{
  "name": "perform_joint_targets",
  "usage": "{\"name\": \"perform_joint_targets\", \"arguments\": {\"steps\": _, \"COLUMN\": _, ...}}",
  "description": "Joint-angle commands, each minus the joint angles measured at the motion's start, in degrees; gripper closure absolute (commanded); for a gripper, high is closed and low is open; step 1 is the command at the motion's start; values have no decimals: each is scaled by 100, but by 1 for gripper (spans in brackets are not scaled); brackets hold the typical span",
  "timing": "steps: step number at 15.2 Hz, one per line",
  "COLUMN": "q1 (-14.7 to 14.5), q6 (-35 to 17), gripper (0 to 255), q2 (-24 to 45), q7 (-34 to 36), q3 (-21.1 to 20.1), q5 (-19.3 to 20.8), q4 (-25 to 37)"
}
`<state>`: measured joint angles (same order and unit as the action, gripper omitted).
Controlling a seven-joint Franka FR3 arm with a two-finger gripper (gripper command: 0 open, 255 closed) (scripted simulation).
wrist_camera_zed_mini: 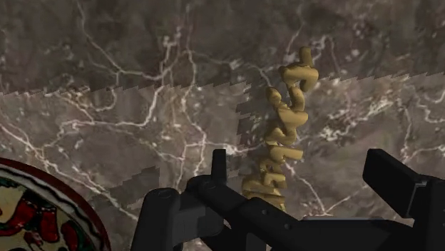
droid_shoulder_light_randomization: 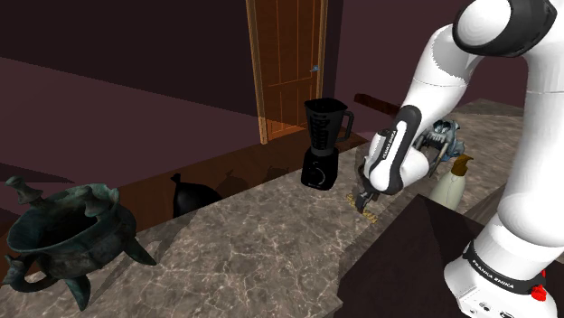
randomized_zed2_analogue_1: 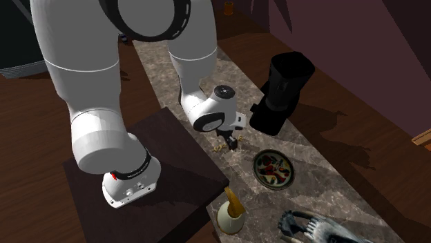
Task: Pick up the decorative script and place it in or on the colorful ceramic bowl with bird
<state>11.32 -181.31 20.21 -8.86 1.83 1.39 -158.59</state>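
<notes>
Found the gold script lying flat on the marble counter, straight under the gripper, between its two black fingers yet clasped by neither. Noted the fingers spread wide, holding nothing. Saw the painted bowl just beside the script, toward the second exterior view's right, apart from it. Traced the white arm bent steeply down from the stand, wrist low, hand close above the stone. Spotted a black blender upright farther along the counter.

Arm bent down, tool pointing downward, fingers apart
</notes>
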Motion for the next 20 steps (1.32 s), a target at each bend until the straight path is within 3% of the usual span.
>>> {"name": "perform_joint_targets", "arguments": {"steps": 1, "q1": 15, "q6": -176, "gripper": 0, "q2": 266, "q7": -2, "q3": -10, "q5": -1, "q4": 95}}
{"name": "perform_joint_targets", "arguments": {"steps": 5, "q1": 28, "q6": -442, "gripper": 0, "q2": 695, "q7": 1, "q3": -21, "q5": -1, "q4": 258}}
{"name": "perform_joint_targets", "arguments": {"steps": 12, "q1": 28, "q6": -442, "gripper": 0, "q2": 695, "q7": 1, "q3": -21, "q5": -1, "q4": 258}}
{"name": "perform_joint_targets", "arguments": {"steps": 13, "q1": 28, "q6": -442, "gripper": 255, "q2": 695, "q7": 1, "q3": -21, "q5": -1, "q4": 258}}
{"name": "perform_joint_targets", "arguments": {"steps": 20, "q1": 28, "q6": -442, "gripper": 255, "q2": 695, "q7": 1, "q3": -21, "q5": -1, "q4": 258}}
